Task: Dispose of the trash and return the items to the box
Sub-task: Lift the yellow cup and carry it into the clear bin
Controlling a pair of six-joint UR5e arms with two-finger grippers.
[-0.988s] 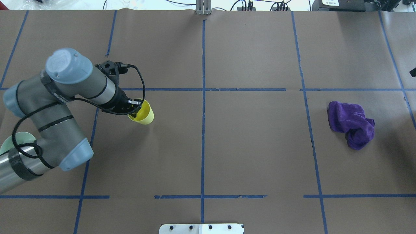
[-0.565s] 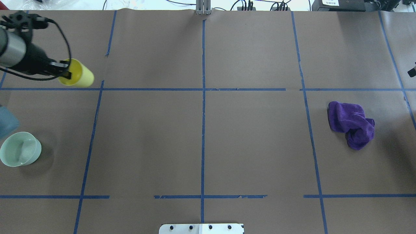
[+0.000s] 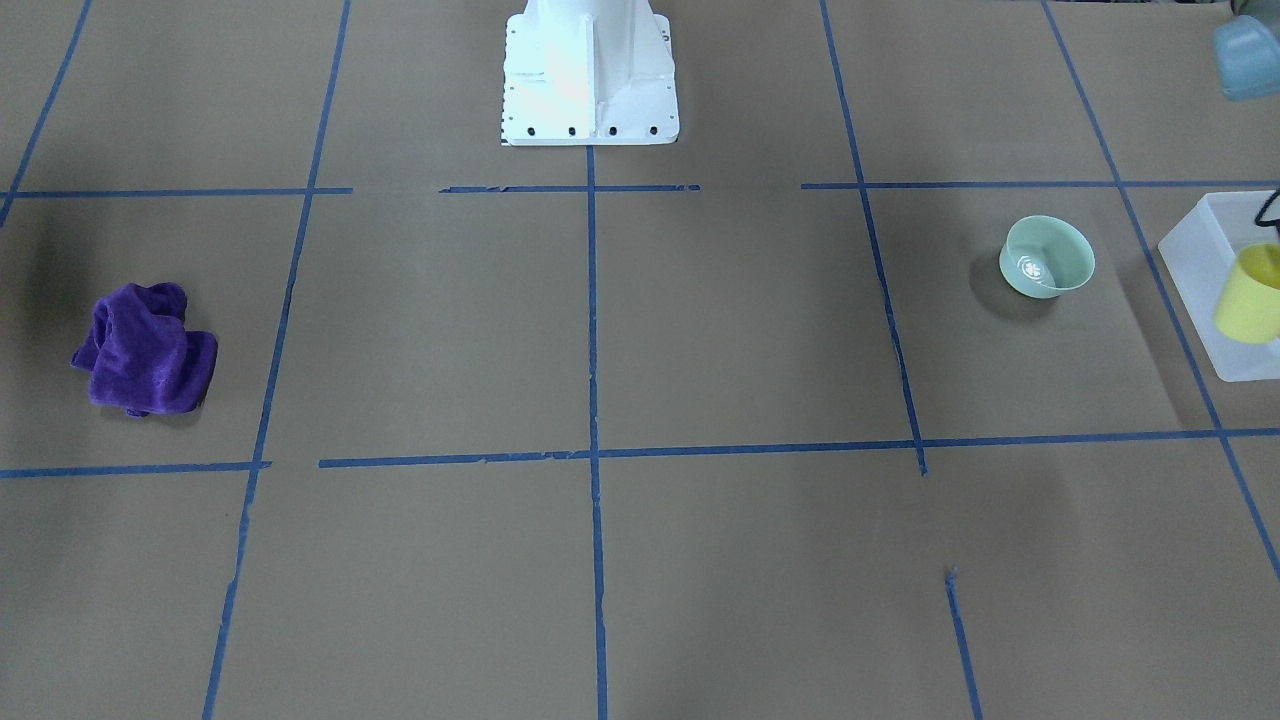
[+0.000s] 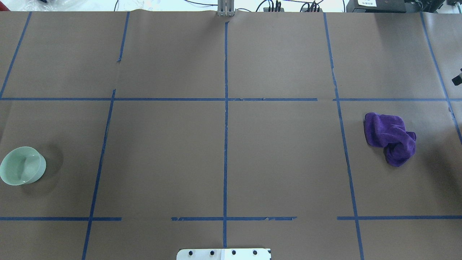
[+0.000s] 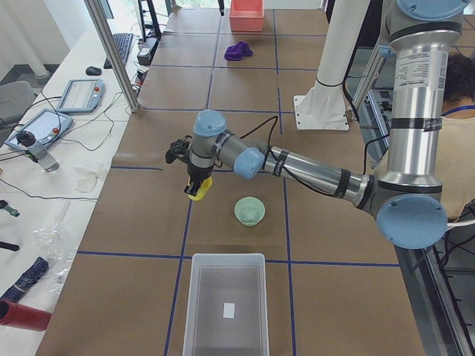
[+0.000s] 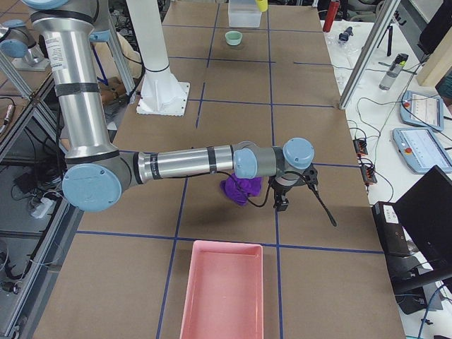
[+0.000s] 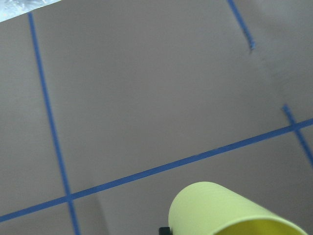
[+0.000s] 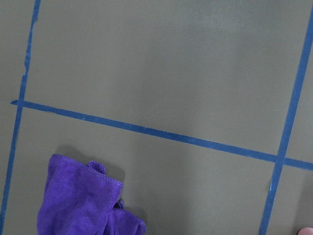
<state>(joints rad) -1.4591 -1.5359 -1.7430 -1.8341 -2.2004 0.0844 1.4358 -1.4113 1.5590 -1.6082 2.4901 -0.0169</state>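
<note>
My left gripper (image 5: 194, 185) is shut on the rim of the yellow cup (image 5: 199, 191) and holds it in the air. In the front-facing view the cup (image 3: 1250, 295) overlaps the frosted white box (image 3: 1195, 270) at the right edge. In the left view it hangs beyond the box (image 5: 226, 304), left of the pale green bowl (image 5: 249, 211). The left wrist view shows the cup (image 7: 220, 208) above bare table. The bowl (image 4: 22, 170) stands upright on the table. My right gripper (image 6: 281, 201) hovers beside a crumpled purple cloth (image 6: 240, 189); I cannot tell whether it is open.
The purple cloth (image 4: 389, 138) lies at the table's right side. A pink tray (image 6: 222, 289) stands at the table's right end. The white robot base (image 3: 590, 70) is at mid table edge. A person (image 5: 456, 89) stands behind the left arm.
The left arm carried the yellow cup from mid-left of the table far to the left and out of the overhead view, uncovering the green bowl. The cloth has not moved.
</note>
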